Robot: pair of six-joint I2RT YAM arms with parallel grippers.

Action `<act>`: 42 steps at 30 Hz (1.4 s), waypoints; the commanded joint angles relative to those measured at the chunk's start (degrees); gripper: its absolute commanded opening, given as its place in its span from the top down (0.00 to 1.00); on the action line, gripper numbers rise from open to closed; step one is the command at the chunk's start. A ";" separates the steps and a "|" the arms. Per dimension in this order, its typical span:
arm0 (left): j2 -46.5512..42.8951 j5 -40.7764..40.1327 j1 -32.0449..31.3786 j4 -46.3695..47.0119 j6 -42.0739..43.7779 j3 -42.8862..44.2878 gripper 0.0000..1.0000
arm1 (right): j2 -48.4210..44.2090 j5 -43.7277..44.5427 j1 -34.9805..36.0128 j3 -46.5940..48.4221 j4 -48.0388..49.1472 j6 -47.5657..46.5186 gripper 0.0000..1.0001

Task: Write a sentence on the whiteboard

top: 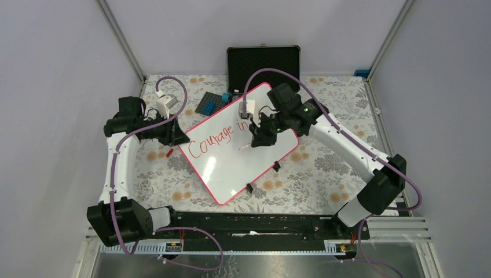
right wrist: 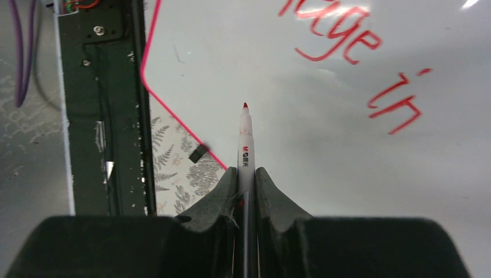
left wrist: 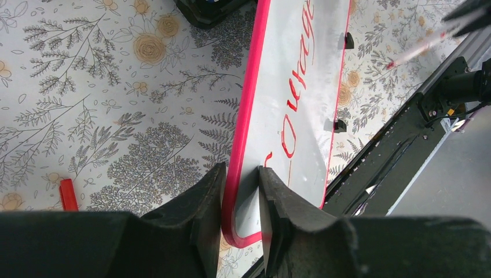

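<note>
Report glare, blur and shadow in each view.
Top external: even light, the sentence on the whiteboard legible. Left wrist: left pincer dark and soft, far marker blurred. Right wrist: marker sharp, grey reflections and a glare spot on the whiteboard.

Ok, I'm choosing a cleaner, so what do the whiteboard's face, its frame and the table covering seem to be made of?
The whiteboard face is smooth, glossy white, probably a coated or enamelled sheet: it shows glare and reflections. The frame is pink-red with rounded corners, likely plastic. The table covering is a matte floral print, cloth or vinyl; which, I cannot tell.
</note>
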 commanded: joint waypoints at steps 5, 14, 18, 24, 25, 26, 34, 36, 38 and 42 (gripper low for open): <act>-0.99 0.90 0.59 1.59 0.60 -0.42 0.73 | -2.83 0.13 7.81 -7.15 12.10 11.38 1.00; -0.19 2.58 0.54 0.73 1.01 0.22 0.78 | -4.87 1.09 9.18 -12.37 17.84 16.27 1.00; -0.53 2.55 0.56 0.79 0.81 -0.30 0.80 | -4.94 2.06 10.22 -12.48 18.98 16.40 1.00; -0.91 2.15 0.54 1.60 0.24 -1.09 0.84 | -5.33 5.63 13.52 -13.62 21.64 16.62 1.00; -1.08 2.08 0.60 1.84 0.08 -1.26 0.85 | -5.40 6.23 14.08 -14.15 22.37 16.81 1.00; -1.19 2.04 0.57 2.04 -0.03 -1.62 0.85 | -5.59 6.80 14.54 -14.64 23.36 17.06 1.00; -1.05 1.83 0.53 2.48 -0.39 -1.97 0.90 | -6.03 9.88 17.72 -16.93 25.82 17.57 1.00; -1.07 1.94 0.56 2.45 -0.40 -2.08 0.91 | -5.93 10.27 18.24 -17.32 26.04 17.51 1.00; -1.11 2.11 0.51 2.48 -0.40 -2.12 0.92 | -5.76 10.58 18.77 -17.62 26.26 17.35 1.00; -1.07 2.30 0.56 2.43 -0.48 -2.06 0.94 | -5.45 12.01 19.38 -17.53 26.84 16.58 1.00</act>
